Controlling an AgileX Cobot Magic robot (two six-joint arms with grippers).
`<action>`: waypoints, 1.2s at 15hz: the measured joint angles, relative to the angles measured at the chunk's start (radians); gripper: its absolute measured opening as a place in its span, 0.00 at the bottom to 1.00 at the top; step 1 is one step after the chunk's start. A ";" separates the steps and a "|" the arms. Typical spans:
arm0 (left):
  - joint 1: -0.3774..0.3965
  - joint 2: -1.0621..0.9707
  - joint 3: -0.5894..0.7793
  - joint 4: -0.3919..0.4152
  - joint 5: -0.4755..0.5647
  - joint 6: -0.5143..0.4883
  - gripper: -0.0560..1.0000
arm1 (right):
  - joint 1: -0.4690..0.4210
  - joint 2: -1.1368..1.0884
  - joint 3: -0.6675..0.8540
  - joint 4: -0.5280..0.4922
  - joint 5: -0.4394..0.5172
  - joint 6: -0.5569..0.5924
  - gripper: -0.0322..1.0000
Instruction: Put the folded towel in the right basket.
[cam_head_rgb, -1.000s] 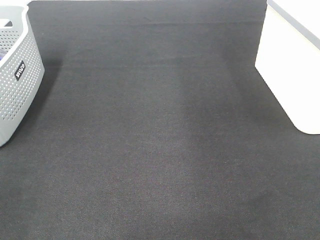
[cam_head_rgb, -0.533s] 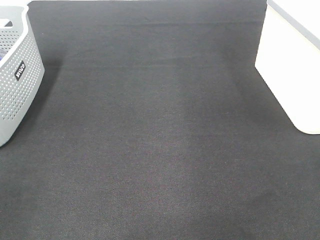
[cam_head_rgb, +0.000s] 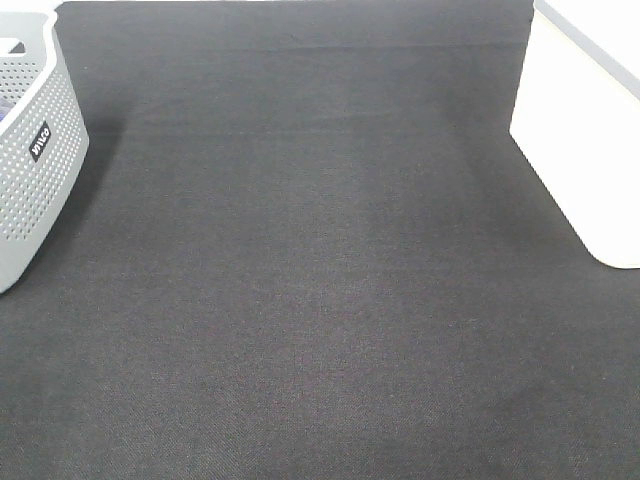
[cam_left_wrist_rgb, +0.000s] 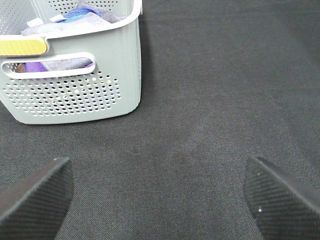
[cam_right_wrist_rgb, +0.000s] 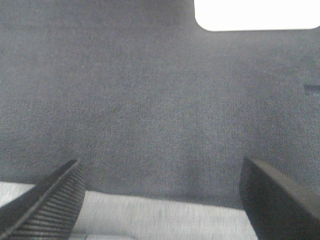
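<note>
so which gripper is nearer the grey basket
Left. The left gripper faces the grey basket across a strip of mat; the right gripper faces the white basket.

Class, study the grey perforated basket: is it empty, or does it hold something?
Not empty. The left wrist view shows the grey basket upright with purple and blue cloth inside, visible above its rim and through its handle slot.

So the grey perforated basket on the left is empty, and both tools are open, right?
Not quite: the grey perforated basket is not empty. The left wrist view shows cloths inside it. Both the left tool and right tool are indeed open.
</note>
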 joint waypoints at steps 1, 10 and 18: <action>0.000 0.000 0.000 0.000 0.000 0.000 0.88 | 0.000 -0.060 0.034 -0.003 -0.012 0.000 0.80; 0.000 0.000 0.000 0.000 0.000 0.000 0.88 | 0.000 -0.279 0.155 -0.004 -0.111 0.000 0.80; 0.000 0.000 0.000 0.000 0.000 0.000 0.88 | 0.000 -0.279 0.155 -0.004 -0.111 0.000 0.80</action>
